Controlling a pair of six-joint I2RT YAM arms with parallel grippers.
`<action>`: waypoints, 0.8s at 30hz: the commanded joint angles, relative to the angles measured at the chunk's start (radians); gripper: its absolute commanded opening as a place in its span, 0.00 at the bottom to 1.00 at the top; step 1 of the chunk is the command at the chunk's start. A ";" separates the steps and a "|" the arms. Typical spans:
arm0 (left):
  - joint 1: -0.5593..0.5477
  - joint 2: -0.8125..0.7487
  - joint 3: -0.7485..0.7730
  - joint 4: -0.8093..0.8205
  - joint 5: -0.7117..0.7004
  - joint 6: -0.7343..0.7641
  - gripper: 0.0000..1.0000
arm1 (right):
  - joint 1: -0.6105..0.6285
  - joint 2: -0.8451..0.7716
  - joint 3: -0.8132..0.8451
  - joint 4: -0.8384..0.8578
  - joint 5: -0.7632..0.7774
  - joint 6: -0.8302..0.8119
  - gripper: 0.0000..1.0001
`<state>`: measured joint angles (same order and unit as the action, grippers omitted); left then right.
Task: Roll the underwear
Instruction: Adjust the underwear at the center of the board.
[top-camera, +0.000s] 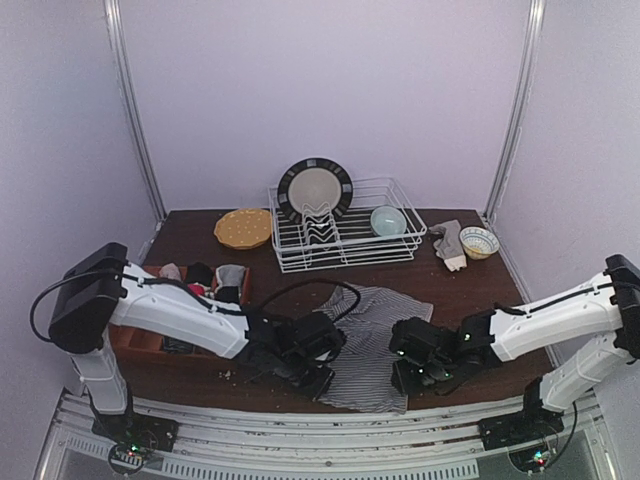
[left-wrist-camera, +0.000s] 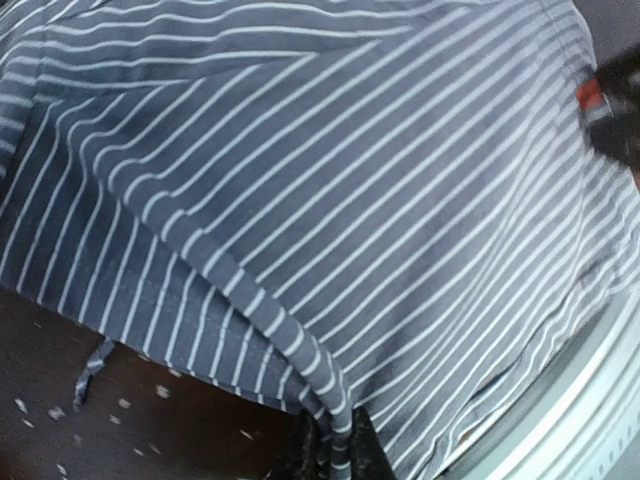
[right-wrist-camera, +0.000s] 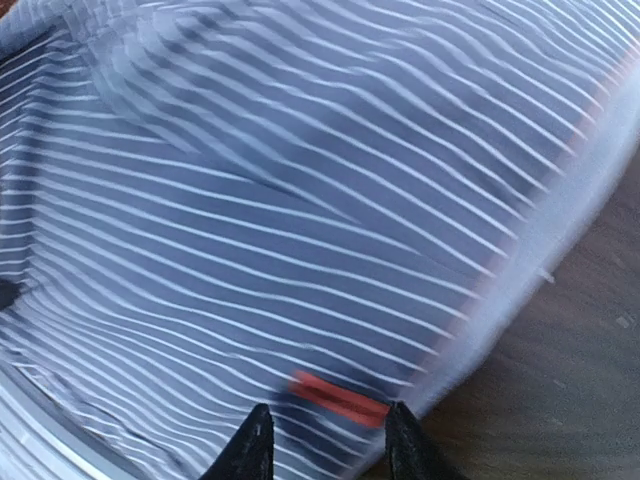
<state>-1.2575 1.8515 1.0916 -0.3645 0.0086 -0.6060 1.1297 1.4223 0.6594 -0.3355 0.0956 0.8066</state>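
**Entry 1, brown bin (top-camera: 135, 340), far left.** It is holding the other underwear (top-camera: 205, 278), red, black and pale pieces lying bundled together. You are not touching any of these.

**Entry 2, left gripper (top-camera: 312, 376).** It is sitting low on the table (top-camera: 250, 262) at the left side of the striped underwear (top-camera: 375, 340). In the wrist view its fingers (left-wrist-camera: 308, 460) are pinching a raised ridge of hem, so you are clamping cloth here.

**Entry 3, striped underwear (left-wrist-camera: 350, 200), centre.** It is lying spread but rumpled between the two arms. Its near edge is reaching the front rail (top-camera: 300, 425).

**Entry 4, right gripper (top-camera: 410, 378).** It is sitting at the garment's right side. In its wrist view the gripper (right-wrist-camera: 330, 440) is standing with jaws apart, straddling the hem just beside a red tag (right-wrist-camera: 340, 397). The view is blurring, but you are not yet gripping with this one.

**Entry 5, step in hand (judged).** You are taking hold of the two sides of the striped piece, ahead of any rolling. No roll is showing yet.

**Entry 6, next move (judged).** It is calling for the right jaws to close on the hem. Both sides should then be drawn taut and level to flatten the wrinkles. A slack or lopsided pull is likely to give a crooked roll.
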 joint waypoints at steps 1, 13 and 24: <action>-0.032 -0.020 0.012 -0.007 0.000 0.001 0.09 | 0.006 -0.144 -0.086 -0.133 0.083 0.065 0.38; -0.095 -0.136 -0.033 -0.095 -0.102 -0.064 0.57 | 0.089 -0.358 -0.131 -0.195 -0.022 0.198 0.56; -0.150 -0.137 -0.108 -0.073 -0.134 -0.147 0.59 | 0.196 -0.222 -0.130 -0.092 -0.003 0.224 0.55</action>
<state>-1.4010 1.7260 1.0103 -0.4503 -0.1001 -0.7109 1.2968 1.1641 0.5362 -0.4633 0.0860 1.0107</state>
